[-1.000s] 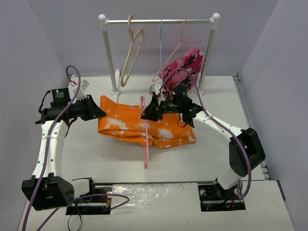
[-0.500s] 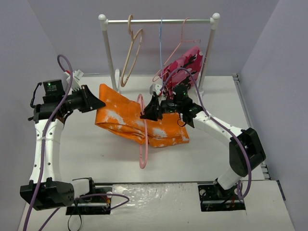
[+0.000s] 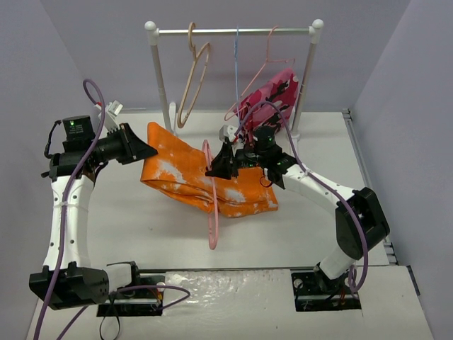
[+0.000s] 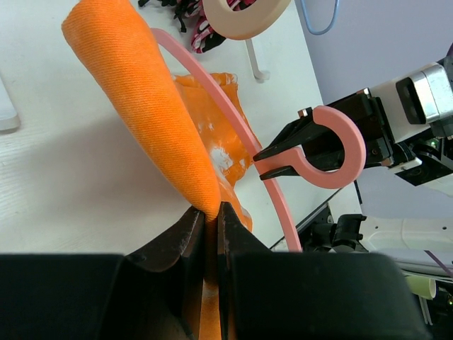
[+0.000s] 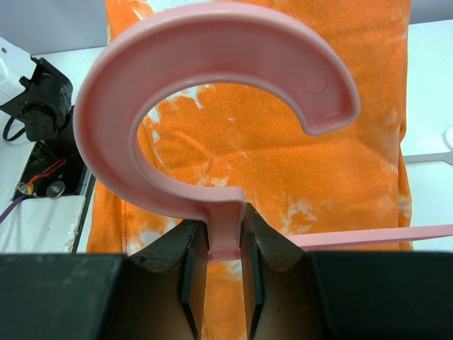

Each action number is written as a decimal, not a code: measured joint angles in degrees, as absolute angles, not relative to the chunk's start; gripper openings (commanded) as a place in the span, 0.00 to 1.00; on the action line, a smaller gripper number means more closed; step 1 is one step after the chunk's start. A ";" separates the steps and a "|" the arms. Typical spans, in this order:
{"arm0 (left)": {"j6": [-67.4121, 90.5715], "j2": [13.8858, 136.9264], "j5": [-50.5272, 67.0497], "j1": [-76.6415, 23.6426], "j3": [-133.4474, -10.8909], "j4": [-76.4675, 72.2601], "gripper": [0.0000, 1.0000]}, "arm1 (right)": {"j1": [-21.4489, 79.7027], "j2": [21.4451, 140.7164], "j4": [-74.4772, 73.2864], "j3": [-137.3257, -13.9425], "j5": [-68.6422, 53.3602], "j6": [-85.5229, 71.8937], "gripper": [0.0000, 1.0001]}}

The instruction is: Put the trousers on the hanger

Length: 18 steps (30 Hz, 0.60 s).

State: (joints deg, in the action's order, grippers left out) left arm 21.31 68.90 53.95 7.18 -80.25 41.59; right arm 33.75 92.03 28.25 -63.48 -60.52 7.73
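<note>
Top view: the trousers (image 3: pixel 185 177), orange w/ white blotches, lay folded across the mid counter (image 3: pixel 127 219), w/ the end on my L side lifted clear of it. My left gripper (image 3: pixel 150 150) was closed on that raised end, a fold of cloth pinched between its tips. The L wrist view showed the pinch clearly. My right gripper (image 3: pixel 210 170) was clamped on the hanger (image 3: pixel 211 212), bright pink, by the stem just below the hook. The triangle stood over the cloth, its bottom near the counter's front.

Handling, my read: the fabric looked soft, limp and light, so it would sag from any single grip and drag on the counter. Best hold seemed a doubled edge near one end, as taken. The hanger looked stiff, smooth plastic, so cloth could slide off its bar. The stem gave the firmest hold.

Hard to tell:
- Whether the pinched end was waist or hems.
- Whether both legs were in the pinch.
- Whether the cloth really ran through the triangle. It appeared so, but part of the frame was hidden behind the fabric.
- The trousers' far R end, which sat under my R arm.
</note>
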 measured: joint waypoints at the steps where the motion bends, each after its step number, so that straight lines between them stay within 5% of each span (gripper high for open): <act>1: 21.30 68.90 54.02 7.18 -80.25 41.58 0.00 | 33.80 92.25 28.33 -63.48 -60.53 7.73 0.00; 10: 20.20 68.17 52.81 7.20 -78.39 41.07 0.00 | 33.73 93.25 28.02 -63.58 -60.49 8.05 0.00; 18: 18.33 63.08 47.75 7.64 -64.58 38.25 0.00 | 31.85 91.86 19.10 -69.24 -60.16 9.25 0.00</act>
State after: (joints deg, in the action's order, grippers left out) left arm 18.33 63.08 47.75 7.64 -64.58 38.25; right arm 31.85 91.86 19.10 -69.24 -60.16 9.25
